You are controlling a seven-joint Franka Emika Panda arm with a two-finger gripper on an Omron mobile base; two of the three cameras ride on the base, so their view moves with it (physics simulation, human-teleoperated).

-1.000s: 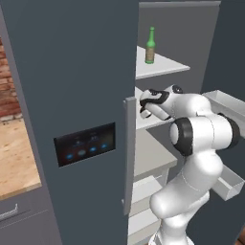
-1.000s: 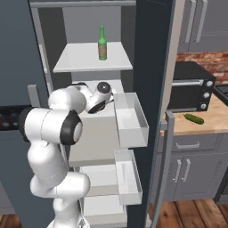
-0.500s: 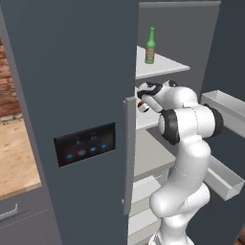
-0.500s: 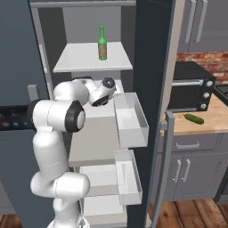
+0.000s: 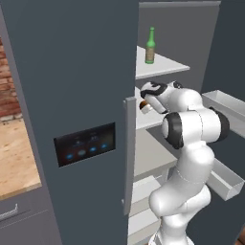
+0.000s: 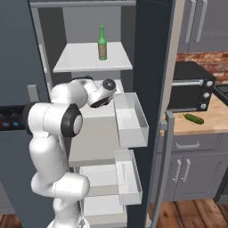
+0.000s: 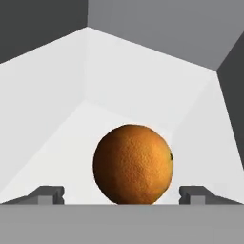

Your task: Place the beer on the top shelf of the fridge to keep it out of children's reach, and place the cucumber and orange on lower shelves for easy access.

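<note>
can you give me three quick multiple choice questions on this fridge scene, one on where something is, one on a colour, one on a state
1. Where is the cucumber?
A. on the top shelf of the fridge
B. on the wooden counter beside the oven
C. in a door bin

2. What colour is the bottle on the top shelf?
A. green
B. red
C. clear

3. How does the gripper stand around the orange?
A. clamped on it
B. open, fingertips clear of it on both sides
C. shut in front of it

Answers: 1 B, it lies on the counter by the black oven. 2 A, green glass with a brownish label. 3 B, the hand view shows gaps between each fingertip and the orange.
</note>
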